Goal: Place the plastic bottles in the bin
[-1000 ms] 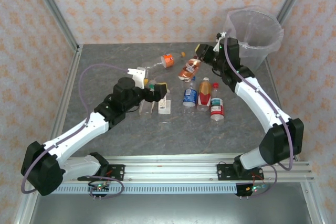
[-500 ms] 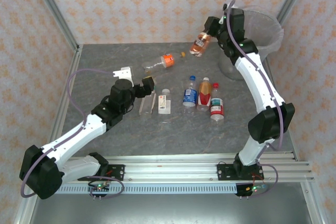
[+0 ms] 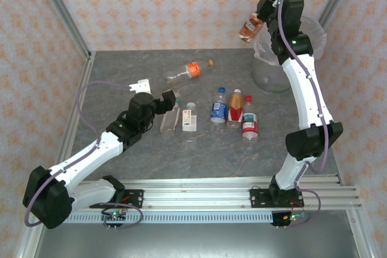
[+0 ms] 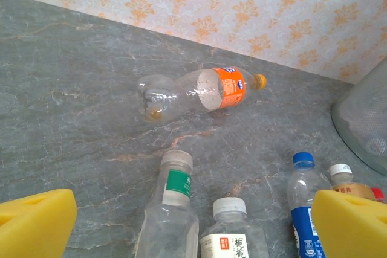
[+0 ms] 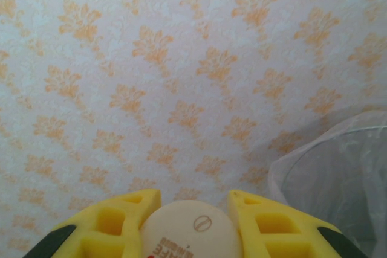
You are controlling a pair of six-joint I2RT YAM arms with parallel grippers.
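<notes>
The right fingers (image 5: 121,225), clamped on a brown-labelled bottle (image 3: 250,28), have risen since a second ago to just left of the bin (image 3: 270,74) rim. The left fingers (image 4: 36,222) gape empty over bottles (image 3: 218,108) lying left of the bin.

- Left arm (image 3: 78,162): white moulded links joined by rounded black joint housings.
- Right arm (image 3: 307,92): the same white links and black joints.
- A thin purple cable (image 3: 84,92) trails off the left arm, and another (image 3: 328,149) runs along the right.
- Left gripper (image 4: 193,225): blocky yellow fingers (image 4: 36,225).
- Right gripper (image 5: 192,212): yellow fingers (image 5: 115,225) with square recesses.
- Black base plates (image 3: 124,197) sit on a silver slotted rail (image 3: 193,200) at the tabletop's near edge.
</notes>
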